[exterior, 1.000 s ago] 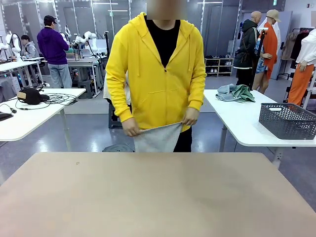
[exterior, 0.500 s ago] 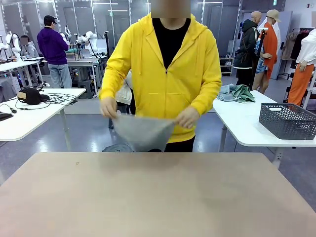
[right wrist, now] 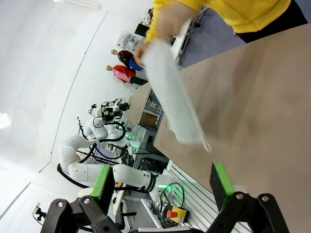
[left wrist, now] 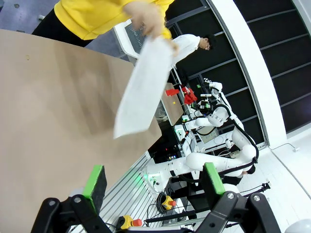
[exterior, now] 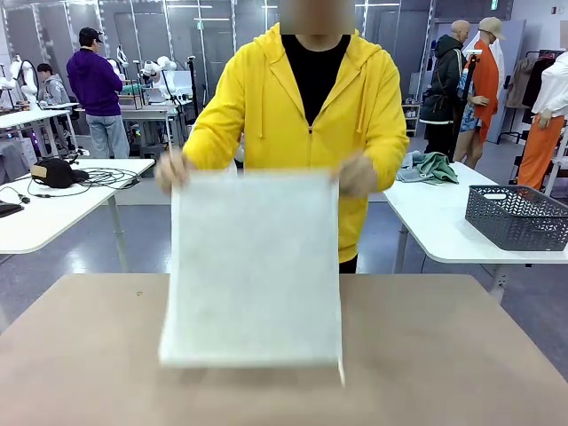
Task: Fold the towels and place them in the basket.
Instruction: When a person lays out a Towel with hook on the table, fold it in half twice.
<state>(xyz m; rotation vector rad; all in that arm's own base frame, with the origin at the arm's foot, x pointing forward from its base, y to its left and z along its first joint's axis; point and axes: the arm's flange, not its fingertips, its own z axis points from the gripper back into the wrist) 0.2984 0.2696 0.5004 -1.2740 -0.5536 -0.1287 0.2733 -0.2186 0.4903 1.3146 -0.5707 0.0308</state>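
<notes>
Person holds the off-white towel point(exterior: 253, 271) spread flat by its top corners, one hand point(exterior: 171, 170) per corner, hanging over the desk point(exterior: 461, 355). Left fingers point(left wrist: 95, 182) wide, empty. Right fingers point(right wrist: 103, 183) wide, empty. Basket point(exterior: 516, 216) on the neighbouring white desk point(exterior: 426, 222), well apart, heaped towels point(exterior: 426, 167) near it.

Near table point(exterior: 444, 355): tan matte top across the 6 o'clock part of the front view.
Left table point(exterior: 62, 209): white top on thin legs at 9 o'clock, with black cables point(exterior: 102, 177) lying on it.
Right table point(exterior: 435, 226): white top at 3 o'clock, standing apart from the near table.
Floor point(exterior: 151, 253): grey and glossy, with pale reflections between the tables.
Back wall point(exterior: 213, 44): dark glass panels in light frames at 12 o'clock.
Shelf point(exterior: 390, 120): low rack at 1 o'clock, against the back wall.
Light point(exterior: 191, 7): ceiling strips at 11 o'clock; the room is evenly bright.
</notes>
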